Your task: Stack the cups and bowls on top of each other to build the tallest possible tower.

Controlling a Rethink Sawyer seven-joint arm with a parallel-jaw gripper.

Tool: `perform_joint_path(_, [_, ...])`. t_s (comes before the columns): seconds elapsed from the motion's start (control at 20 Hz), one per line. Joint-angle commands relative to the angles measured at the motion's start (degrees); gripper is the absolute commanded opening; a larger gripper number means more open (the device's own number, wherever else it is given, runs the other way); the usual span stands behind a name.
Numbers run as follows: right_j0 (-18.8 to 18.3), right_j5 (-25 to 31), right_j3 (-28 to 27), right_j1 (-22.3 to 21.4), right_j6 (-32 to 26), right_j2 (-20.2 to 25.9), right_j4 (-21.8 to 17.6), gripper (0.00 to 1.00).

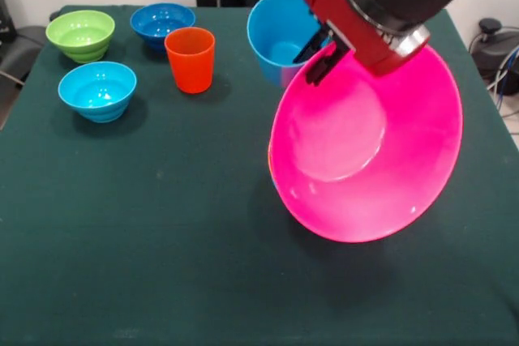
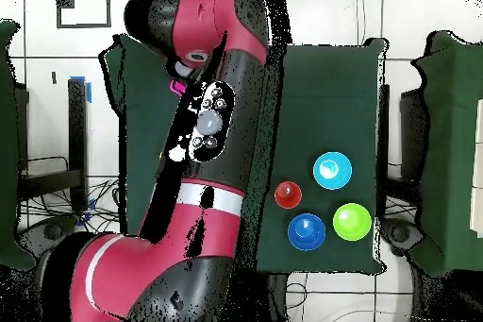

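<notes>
We see the wide glossy pink plastic bowl (image 1: 365, 151) tilted steeply, its upper rim pinched in our closed black gripper (image 1: 320, 61), just beside the light blue cup (image 1: 280, 34)

pink bowl (image 1: 365, 151) tilted, orange cup (image 1: 190, 59) upright

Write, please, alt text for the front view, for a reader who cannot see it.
The end effector holds a big pink bowl tilted above a dark green table. A blue cup stands just behind the bowl. To the left stand an orange cup and three small bowls: green, dark blue and light blue.
</notes>
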Motion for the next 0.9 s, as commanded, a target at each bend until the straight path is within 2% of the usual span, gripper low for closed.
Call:
perform_joint_path(0.05, [-0.6,-2.64,-0.32,0.98,10.99,2.25,0.18,0.0])
perform_joint_path(0.3, [-0.23,-4.77,0.93,0.42,12.12,1.7,-0.26,0.0])
perform_joint_path(0.9, [-0.21,-4.48,0.37,1.39,13.15,1.73,0.59,0.0])
